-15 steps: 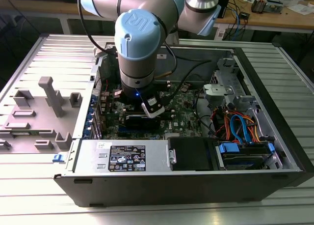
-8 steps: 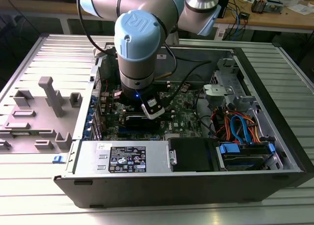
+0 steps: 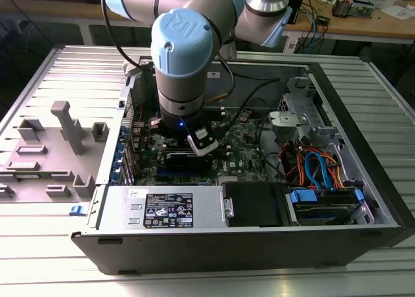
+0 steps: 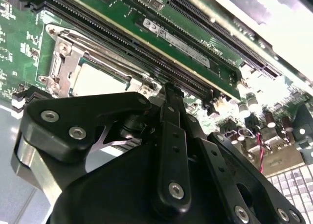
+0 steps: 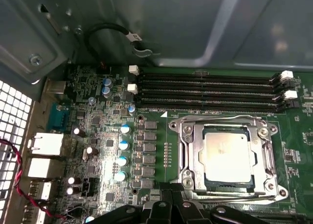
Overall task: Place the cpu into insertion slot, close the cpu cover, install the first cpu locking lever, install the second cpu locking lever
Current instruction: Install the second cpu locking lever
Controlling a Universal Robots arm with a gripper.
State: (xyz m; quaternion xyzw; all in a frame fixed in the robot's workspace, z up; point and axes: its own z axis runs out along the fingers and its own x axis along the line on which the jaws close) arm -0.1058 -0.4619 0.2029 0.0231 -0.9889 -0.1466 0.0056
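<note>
The cpu [image 5: 229,155] sits in the insertion slot [image 5: 191,161], its silvery top showing through the window of the cpu cover [image 5: 266,150], which lies flat over it. In the first wrist view, long black memory slots [image 5: 208,93] run at about 12 o'clock from the socket, and a row of capacitors [image 5: 122,153] stands at 9 o'clock. The gripper [image 4: 168,89] hangs just beside the socket's edge, fingers drawn together on nothing. In the exterior view, the arm [image 3: 185,57] reaches down into the open computer case [image 3: 363,213].
</note>
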